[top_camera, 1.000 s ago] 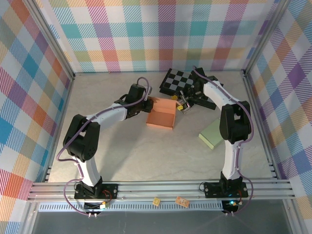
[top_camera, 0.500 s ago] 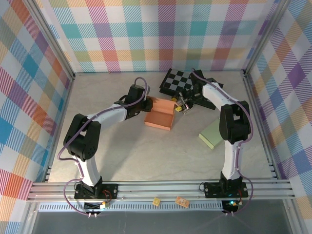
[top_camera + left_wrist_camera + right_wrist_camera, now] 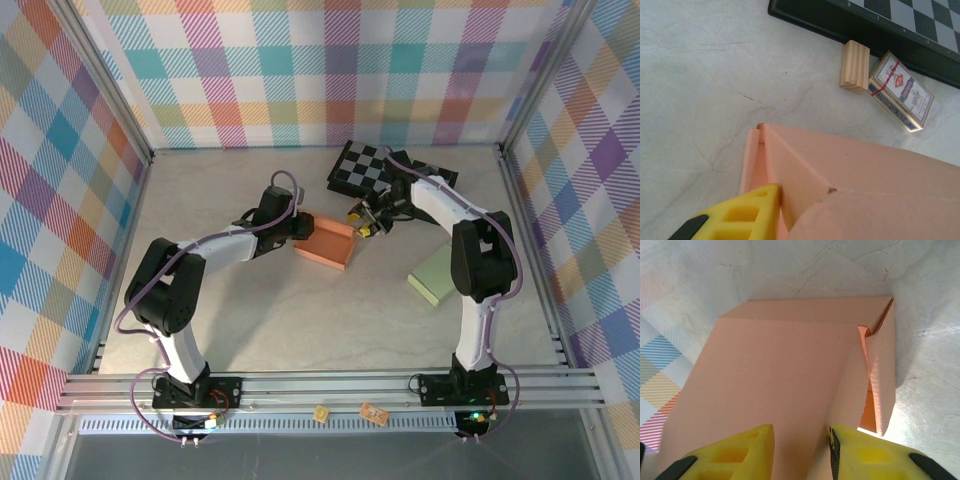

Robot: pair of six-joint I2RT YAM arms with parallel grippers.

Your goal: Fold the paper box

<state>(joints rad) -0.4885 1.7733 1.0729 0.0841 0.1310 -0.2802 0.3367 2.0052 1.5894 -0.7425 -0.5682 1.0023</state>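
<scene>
Box (image 3: 325, 243) looks braced from both sides for creasing: right fingers (image 3: 740, 452) apart astride its wall, left fingers (image 3: 747, 215), can't tell.

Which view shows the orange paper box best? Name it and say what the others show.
Top external: most of the paper box is visible there, with its open top, but the left gripper hides its left corner. The left wrist view shows one corner and a folded wall close up. The right wrist view shows a broad panel and a side flap, cropped.

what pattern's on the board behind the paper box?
Black-and-white checkerboard; the board shows best in the top external view.
</scene>
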